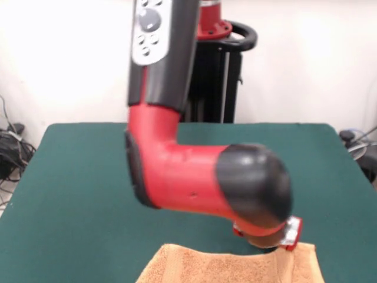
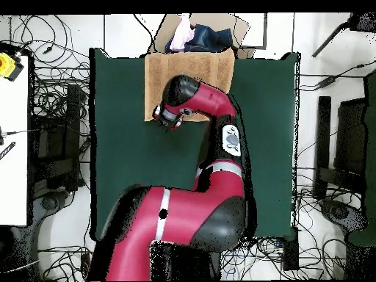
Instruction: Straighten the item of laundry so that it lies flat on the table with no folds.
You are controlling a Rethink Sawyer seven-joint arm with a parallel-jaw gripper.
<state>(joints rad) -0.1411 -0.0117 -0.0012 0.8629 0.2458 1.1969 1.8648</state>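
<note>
The item of laundry (image 2: pixel 209 70), a light orange-tan terry towel, lies spread at one end of the dark green table (image 2: pixel 121 147), partly covered by my arm. In the front view the towel (image 1: pixel 224 268) fills the bottom edge and its near part is cut off by the picture. My gripper (image 1: pixel 268 240) hangs low over the towel's far edge, tucked under the black and red wrist. From overhead, the gripper (image 2: pixel 167 117) sits at the towel's corner nearest my base. The wrist hides how the gripper stands.
A cardboard box (image 2: pixel 198 33) with clothes in it stands just past the table end by the towel. Cables lie on the floor all round. A white bench carrying a yellow object (image 2: pixel 7 64) runs along one side.
</note>
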